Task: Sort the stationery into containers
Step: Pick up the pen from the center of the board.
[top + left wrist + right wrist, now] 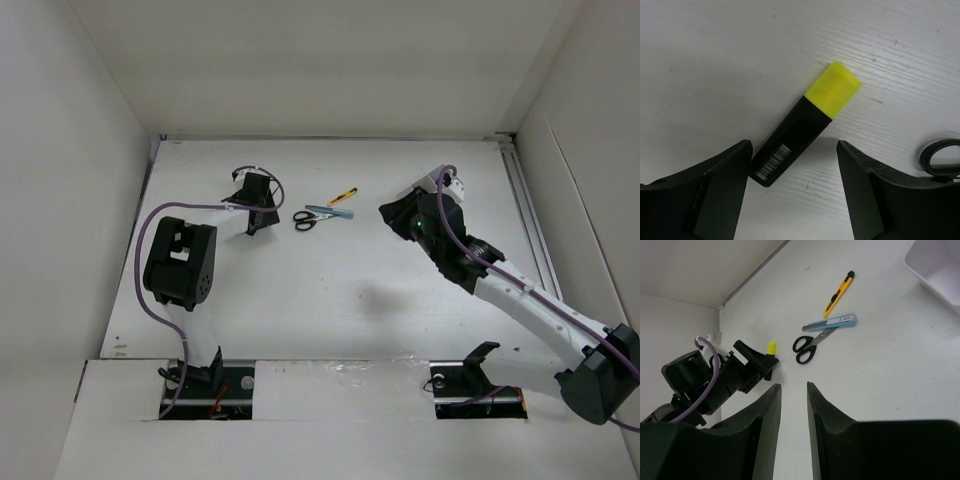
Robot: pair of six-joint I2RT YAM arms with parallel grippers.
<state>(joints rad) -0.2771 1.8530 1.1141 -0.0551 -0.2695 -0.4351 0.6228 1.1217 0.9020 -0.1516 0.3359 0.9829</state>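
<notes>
Currently the black marker with the translucent yellow cap [797, 132] lies flat on the white worktop [330, 320], toward its far edge and left of centre, cap pointing away from the arm. The left gripper [792, 147] hangs just over the marker's barcode end, fingers spread wide and holding nothing. The barrel runs slantwise across the gap, closer to one finger than the other.

The step in hand looks like the pick-up of this marker. To do it well, I would turn the wrist until the fingers face the barrel squarely, centre the gap, come down to the surface and close on the black body, not the smooth cap. The black-handled scissors [820, 337] lie just beside the other finger, so the descent should stay clear of their loop.

Further along the far edge lie a slim pale blue and grey item [832, 322] and the yellow-black cutter [838, 294]. The white thin-walled box [940, 270] sits toward the far right corner, and none of the stationery is in the part of it that shows. The right gripper [793, 386] hovers near that box with its fingers nearly together, a narrow slit between them, gripping nothing
</notes>
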